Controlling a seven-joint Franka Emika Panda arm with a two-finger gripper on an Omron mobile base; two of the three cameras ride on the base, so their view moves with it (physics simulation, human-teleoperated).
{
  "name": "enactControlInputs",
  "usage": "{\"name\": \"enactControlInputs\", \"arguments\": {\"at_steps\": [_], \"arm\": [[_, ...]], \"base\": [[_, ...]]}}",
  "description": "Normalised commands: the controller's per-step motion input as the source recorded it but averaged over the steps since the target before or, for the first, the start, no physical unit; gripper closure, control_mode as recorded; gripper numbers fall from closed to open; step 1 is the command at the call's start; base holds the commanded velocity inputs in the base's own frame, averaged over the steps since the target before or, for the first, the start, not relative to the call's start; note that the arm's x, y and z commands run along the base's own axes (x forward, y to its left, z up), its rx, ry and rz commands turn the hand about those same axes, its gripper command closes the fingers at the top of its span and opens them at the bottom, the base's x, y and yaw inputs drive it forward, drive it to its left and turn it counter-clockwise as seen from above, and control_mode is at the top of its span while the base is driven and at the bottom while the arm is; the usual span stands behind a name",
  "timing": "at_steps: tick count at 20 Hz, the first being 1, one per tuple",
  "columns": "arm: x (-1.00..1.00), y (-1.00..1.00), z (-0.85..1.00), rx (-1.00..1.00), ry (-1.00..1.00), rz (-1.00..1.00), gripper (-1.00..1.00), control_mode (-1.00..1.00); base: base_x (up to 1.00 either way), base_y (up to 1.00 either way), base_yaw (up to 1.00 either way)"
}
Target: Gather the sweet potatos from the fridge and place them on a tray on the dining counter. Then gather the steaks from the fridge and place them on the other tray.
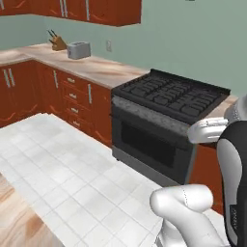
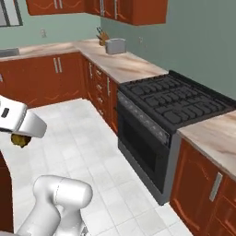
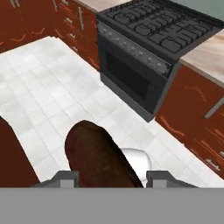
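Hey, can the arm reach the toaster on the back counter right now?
Probably not. The gripper is shut on a sweet potato, and the toaster sits far across open floor, seemingly beyond reach.

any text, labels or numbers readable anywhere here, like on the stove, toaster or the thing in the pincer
None: no readable text in any view.
Stove: front knobs bear no legible marks.
Toaster: plain, no brand visible.
Sweet potato held in the pincer: no label.
Cabinets: no signs.

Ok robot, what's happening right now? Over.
Gripper shut on sweet potato. Stove ahead, white floor below. Nothing in the way.
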Motion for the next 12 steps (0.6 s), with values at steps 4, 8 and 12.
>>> {"name": "enactControlInputs", "arguments": {"at_steps": [4,8,12], "arm": [[0.0,0.0,0.0,0.0,0.0,0.0,1.0,1.0],[0.0,0.0,0.0,0.0,0.0,0.0,1.0,1.0],[0.0,0.0,0.0,0.0,0.0,0.0,1.0,1.0]], "base": [[0.96,0.05,0.6],[1.0,-0.32,0.33],[1.0,-0.2,0.6]]}}
